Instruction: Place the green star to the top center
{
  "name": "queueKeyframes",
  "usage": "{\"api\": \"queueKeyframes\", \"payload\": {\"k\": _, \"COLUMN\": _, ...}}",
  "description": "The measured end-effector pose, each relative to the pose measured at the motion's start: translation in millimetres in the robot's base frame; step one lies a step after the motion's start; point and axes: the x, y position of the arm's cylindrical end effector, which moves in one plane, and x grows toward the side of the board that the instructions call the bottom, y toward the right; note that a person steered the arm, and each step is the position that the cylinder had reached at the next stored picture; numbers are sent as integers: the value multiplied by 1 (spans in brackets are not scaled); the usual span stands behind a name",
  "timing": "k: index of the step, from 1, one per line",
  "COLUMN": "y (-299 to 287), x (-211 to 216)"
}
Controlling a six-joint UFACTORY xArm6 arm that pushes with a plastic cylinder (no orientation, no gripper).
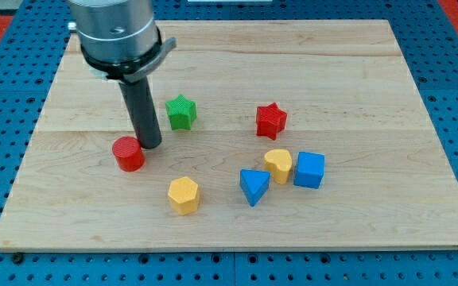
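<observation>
The green star (pixel 181 112) sits on the wooden board (pixel 356 63), left of centre. My tip (pixel 150 145) rests on the board just below and to the left of the green star, a short gap away. The tip is right beside the red cylinder (pixel 128 153), at its upper right edge, touching or nearly touching it.
A red star (pixel 271 120) lies right of the green star. A yellow hexagon (pixel 184 195) is near the view's bottom centre. A blue triangle (pixel 254 186), a yellow heart-like block (pixel 278 164) and a blue cube (pixel 309 169) cluster at lower right.
</observation>
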Motion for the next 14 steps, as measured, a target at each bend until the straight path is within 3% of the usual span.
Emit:
{"api": "queueKeyframes", "payload": {"k": 1, "y": 0, "x": 0}}
{"api": "queueKeyframes", "payload": {"k": 2, "y": 38, "x": -13}}
{"api": "queueKeyframes", "payload": {"k": 4, "y": 77, "x": -108}}
{"api": "queueKeyframes", "payload": {"k": 5, "y": 67, "x": -76}}
{"api": "queueKeyframes", "payload": {"k": 6, "y": 42, "x": -80}}
{"api": "queueKeyframes", "payload": {"k": 7, "y": 44, "x": -114}}
{"api": "queueKeyframes", "payload": {"k": 8, "y": 85, "x": -151}}
{"api": "queueKeyframes", "payload": {"k": 10, "y": 29, "x": -142}}
{"api": "queueKeyframes", "payload": {"k": 11, "y": 60, "x": -183}}
{"api": "queueKeyframes", "payload": {"k": 12, "y": 111, "x": -191}}
{"api": "queueKeyframes", "payload": {"k": 14, "y": 127, "x": -207}}
